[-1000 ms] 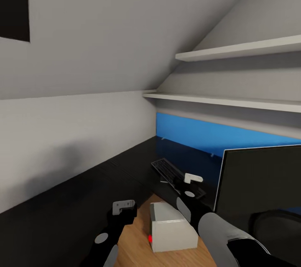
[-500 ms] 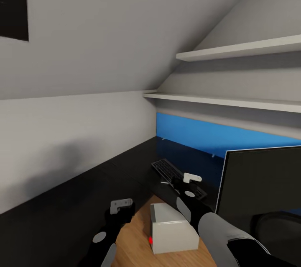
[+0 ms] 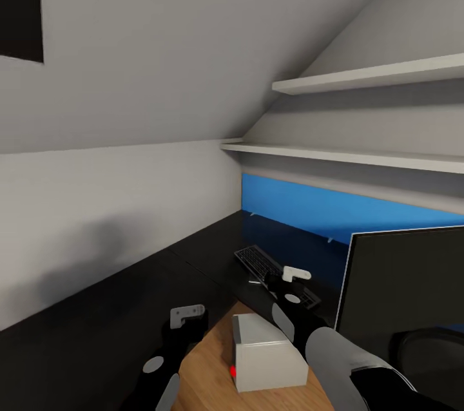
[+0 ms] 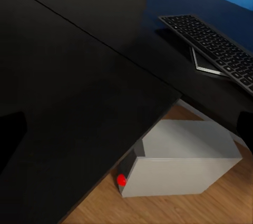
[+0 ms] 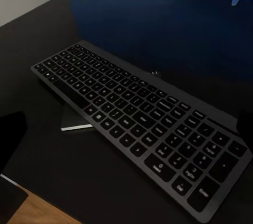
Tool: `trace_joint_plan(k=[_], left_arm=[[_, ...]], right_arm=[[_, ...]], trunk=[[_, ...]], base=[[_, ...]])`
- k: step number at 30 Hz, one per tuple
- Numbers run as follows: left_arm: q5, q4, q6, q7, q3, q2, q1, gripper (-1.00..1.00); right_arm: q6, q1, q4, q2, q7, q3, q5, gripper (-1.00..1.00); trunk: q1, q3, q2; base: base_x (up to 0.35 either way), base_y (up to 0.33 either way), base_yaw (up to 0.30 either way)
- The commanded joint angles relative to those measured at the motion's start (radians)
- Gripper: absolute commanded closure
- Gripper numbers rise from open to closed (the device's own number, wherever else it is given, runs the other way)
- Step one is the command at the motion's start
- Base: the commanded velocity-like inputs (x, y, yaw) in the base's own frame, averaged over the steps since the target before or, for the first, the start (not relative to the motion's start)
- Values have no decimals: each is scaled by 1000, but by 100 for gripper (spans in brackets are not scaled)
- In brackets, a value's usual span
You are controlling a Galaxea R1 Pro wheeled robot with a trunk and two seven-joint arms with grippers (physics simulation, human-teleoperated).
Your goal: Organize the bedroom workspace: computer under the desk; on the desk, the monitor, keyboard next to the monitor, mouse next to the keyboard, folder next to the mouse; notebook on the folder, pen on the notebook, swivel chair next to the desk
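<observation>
The black desk [image 3: 116,308] wraps round a corner in the head view. On its top, the slim black keyboard [image 3: 258,261] lies tilted, one end resting on a thin grey flat piece [image 5: 76,125]. My right gripper [image 3: 288,280] hovers open just above the keyboard's [image 5: 137,113] near end. My left gripper [image 3: 187,319] is open above the desk's [image 4: 68,92] inner edge, holding nothing. The light grey computer [image 3: 267,352] with its red light [image 4: 122,180] stands on the wooden floor in the desk's inner corner. The black monitor [image 3: 406,288] stands at the right.
A blue panel [image 3: 309,211] backs the desk under two white wall shelves [image 3: 361,156]. Sloped grey walls close in on the left and behind. A dark-framed window [image 3: 19,5] shows at the upper left. Light wooden floor [image 3: 206,372] lies between the arms.
The head view has drifted slightly, so the monitor sits a bit further right in the picture. My left gripper edged a little left. The keyboard and computer have not moved.
</observation>
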Motion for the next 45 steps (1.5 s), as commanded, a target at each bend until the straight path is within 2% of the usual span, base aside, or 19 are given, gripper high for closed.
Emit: trace_joint_plan(k=[1,28,33,35,36,45], left_arm=[[9,-2,4,8,-2,0,-1,-100],[9,-2,4,6,-4,-1,-1,-100],[9,-3,4,6,-4,-1,-1,-100],[9,-3,4,6,-4,-1,-1,-100],[9,-3,4,6,-4,-1,-1,-100],[8,-3,4,5,-7,-3,-1,-100]], right_arm=[[-5,-1,1,0,-4,6,-10,-100],[3,-3,-8,0,-7,2,-10,-100],[73,-23,-13,0,-11,1,-10,-100],[109,-51,-13,0,-12,-1,-13,-100],[133,-83,-13,0,-13,-2,-26,-100],[147,-104,12,0,-12,-4,-87,-100]], trunk=[[0,-1,-1],[0,-1,-1],[0,-1,-1],[0,-1,-1],[0,-1,-1],[0,-1,-1]], base=[[0,0,0],[8,0,0],[3,0,0],[1,0,0],[0,0,0],[67,0,0]])
